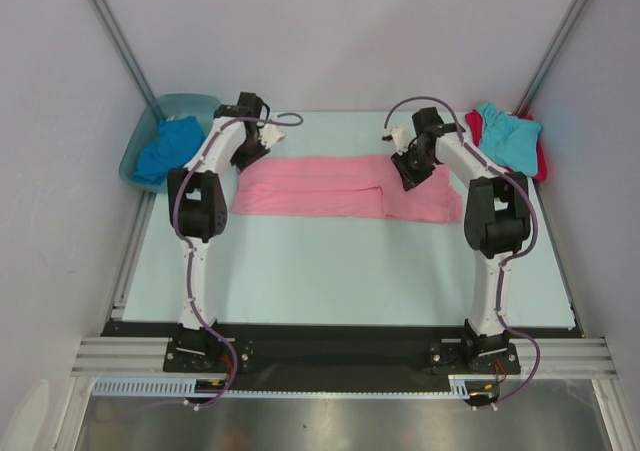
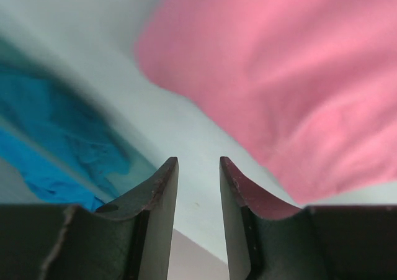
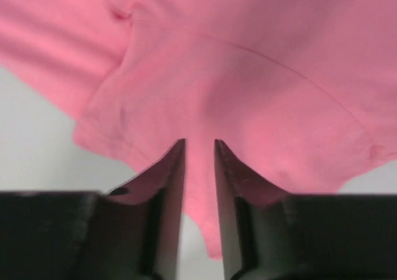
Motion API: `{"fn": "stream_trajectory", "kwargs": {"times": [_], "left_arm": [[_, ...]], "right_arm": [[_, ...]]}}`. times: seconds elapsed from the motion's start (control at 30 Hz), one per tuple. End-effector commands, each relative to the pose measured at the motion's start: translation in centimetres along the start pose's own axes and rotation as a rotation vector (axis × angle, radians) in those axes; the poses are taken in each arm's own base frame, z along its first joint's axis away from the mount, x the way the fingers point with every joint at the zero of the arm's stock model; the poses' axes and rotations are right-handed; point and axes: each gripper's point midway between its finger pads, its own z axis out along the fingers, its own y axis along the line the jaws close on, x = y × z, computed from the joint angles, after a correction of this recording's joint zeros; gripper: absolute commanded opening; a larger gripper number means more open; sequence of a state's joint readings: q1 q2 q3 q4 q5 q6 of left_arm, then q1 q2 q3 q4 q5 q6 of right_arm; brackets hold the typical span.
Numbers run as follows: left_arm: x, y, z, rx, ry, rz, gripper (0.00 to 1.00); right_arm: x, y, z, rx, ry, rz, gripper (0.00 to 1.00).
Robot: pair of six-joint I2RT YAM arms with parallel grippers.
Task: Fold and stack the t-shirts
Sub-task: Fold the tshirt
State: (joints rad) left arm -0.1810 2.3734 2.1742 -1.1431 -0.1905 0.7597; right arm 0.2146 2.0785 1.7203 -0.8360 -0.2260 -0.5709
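Note:
The pink t-shirt [image 1: 340,188] lies on the table as a long folded strip. My left gripper [image 1: 254,151] hovers at its far left corner. Its jaws stand a little apart and empty, with bare table between them [image 2: 198,168] and the pink cloth [image 2: 291,75] to the right. My right gripper [image 1: 410,171] is over the shirt's right part, with its jaws [image 3: 200,149] close together above the pink cloth [image 3: 236,63]. The royal blue t-shirt [image 1: 165,151] lies in the tub. The turquoise t-shirt [image 1: 508,134] lies on the red one [image 1: 541,161] at the far right.
The blue-green plastic tub [image 1: 190,103] stands at the far left corner of the pale mat [image 1: 340,271] and also shows in the left wrist view [image 2: 56,131]. White enclosure walls stand on both sides. A metal rail [image 1: 340,356] runs along the near edge.

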Motion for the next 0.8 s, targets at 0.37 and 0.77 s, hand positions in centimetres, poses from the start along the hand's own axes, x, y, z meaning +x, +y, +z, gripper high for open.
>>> {"fn": "stream_trajectory", "kwargs": {"times": [0.37, 0.77], "left_arm": [[-0.6, 6.0, -5.0, -0.262, -0.213, -0.300, 0.38], [1.6, 7.6, -7.7, -0.330, -0.216, -0.324, 0.38]], "right_arm": [[-1.1, -7.9, 0.7, 0.123, -0.090, 0.365, 0.00], [2.8, -8.8, 3.6, 0.100, 0.004, 0.455, 0.00]]}}
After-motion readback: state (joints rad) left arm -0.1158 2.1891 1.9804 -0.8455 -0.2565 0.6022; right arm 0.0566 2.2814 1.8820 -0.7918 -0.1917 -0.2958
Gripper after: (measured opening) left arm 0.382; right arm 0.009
